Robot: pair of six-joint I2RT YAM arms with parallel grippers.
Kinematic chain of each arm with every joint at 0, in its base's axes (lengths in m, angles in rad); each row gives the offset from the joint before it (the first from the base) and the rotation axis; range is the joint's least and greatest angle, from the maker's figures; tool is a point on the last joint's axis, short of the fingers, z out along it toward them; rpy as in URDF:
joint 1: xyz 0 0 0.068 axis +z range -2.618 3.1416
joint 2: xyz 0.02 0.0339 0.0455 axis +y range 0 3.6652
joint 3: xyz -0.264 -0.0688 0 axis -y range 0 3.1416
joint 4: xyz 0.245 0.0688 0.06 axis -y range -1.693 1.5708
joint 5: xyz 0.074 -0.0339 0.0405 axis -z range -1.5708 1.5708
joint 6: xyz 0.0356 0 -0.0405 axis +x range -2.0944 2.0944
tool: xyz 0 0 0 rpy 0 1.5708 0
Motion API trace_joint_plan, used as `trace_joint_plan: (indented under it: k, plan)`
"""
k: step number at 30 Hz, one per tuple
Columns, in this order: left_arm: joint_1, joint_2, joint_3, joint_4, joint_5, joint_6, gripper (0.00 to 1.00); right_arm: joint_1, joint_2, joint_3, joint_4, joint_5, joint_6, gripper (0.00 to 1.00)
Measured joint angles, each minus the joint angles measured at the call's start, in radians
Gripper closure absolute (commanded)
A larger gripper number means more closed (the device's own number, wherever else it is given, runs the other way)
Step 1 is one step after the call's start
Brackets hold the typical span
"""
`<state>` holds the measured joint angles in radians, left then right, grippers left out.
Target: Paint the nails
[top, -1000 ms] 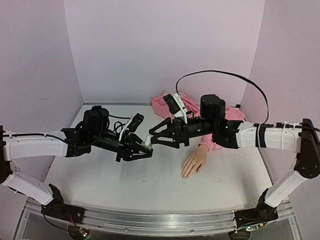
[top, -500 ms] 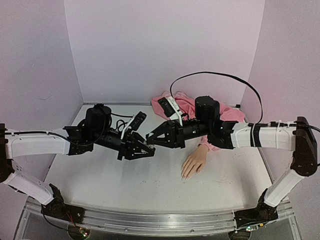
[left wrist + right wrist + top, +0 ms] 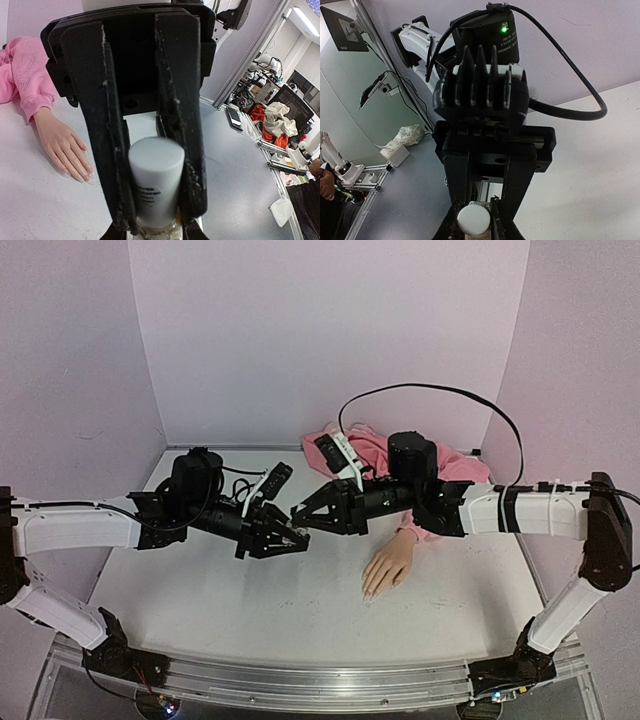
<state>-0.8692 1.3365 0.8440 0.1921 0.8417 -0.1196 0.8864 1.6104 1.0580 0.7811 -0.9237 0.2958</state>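
A beige mannequin hand (image 3: 390,565) lies palm down at centre right, its pale nails (image 3: 368,592) pointing toward me and a pink sleeve (image 3: 458,468) behind it. The hand (image 3: 62,145) and nails (image 3: 82,175) also show in the left wrist view. A small clear bottle with a white cap (image 3: 156,175) hangs in mid-air left of the hand. My left gripper (image 3: 290,538) is shut on the bottle's body (image 3: 155,231). My right gripper (image 3: 300,518) faces it, and its fingers (image 3: 107,150) are shut on the cap (image 3: 474,220). The bottle's body is mostly hidden.
Pink fabric (image 3: 325,445) is bunched at the back wall. A black cable (image 3: 440,390) arcs above the right arm. Lilac walls close in the white table (image 3: 250,610) on three sides.
My right gripper has moved left and shut on the cap. The cap, visible between the grippers a second ago, is now covered. The left arm has barely moved.
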Motion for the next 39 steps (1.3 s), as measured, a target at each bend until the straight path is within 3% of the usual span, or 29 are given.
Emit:
trace_joint_plan:
  k: [8, 13, 15, 18, 20, 24, 26, 31, 39]
  plan:
    - [0.000, 0.011, 0.000, 0.000, -0.015, 0.034, 1.00, 0.006, 0.000, 0.000, 0.004, 0.000, 0.035, 0.68]
    - [-0.002, 0.011, 0.000, 0.000, -0.015, 0.043, 1.00, 0.006, 0.000, 0.000, 0.005, 0.001, 0.045, 0.82]
    - [-0.003, 0.011, 0.000, 0.000, -0.012, 0.045, 1.00, 0.006, 0.000, 0.000, 0.004, 0.005, 0.047, 0.98]
    - [-0.004, 0.011, 0.000, -0.002, -0.007, 0.021, 0.98, 0.005, 0.000, 0.000, 0.007, 0.018, 0.022, 1.00]
    - [-0.004, 0.011, 0.000, -0.002, -0.011, 0.019, 0.78, 0.005, 0.001, 0.000, 0.006, 0.023, 0.018, 1.00]
    - [-0.002, -0.003, -0.009, -0.006, -0.071, 0.022, 0.24, 0.005, 0.001, 0.000, 0.002, 0.064, 0.014, 1.00]
    - [0.002, -0.029, -0.034, -0.009, -0.126, 0.020, 0.09, 0.006, 0.001, -0.001, -0.006, 0.121, 0.003, 1.00]
    - [0.025, -0.184, -0.162, -0.034, -0.310, 0.008, 0.03, 0.019, 0.012, -0.021, -0.017, 0.307, -0.048, 1.00]
    - [0.036, -0.600, -0.283, -0.132, -0.919, -0.034, 0.02, 0.185, 0.139, -0.043, -0.018, 0.512, -0.242, 1.00]
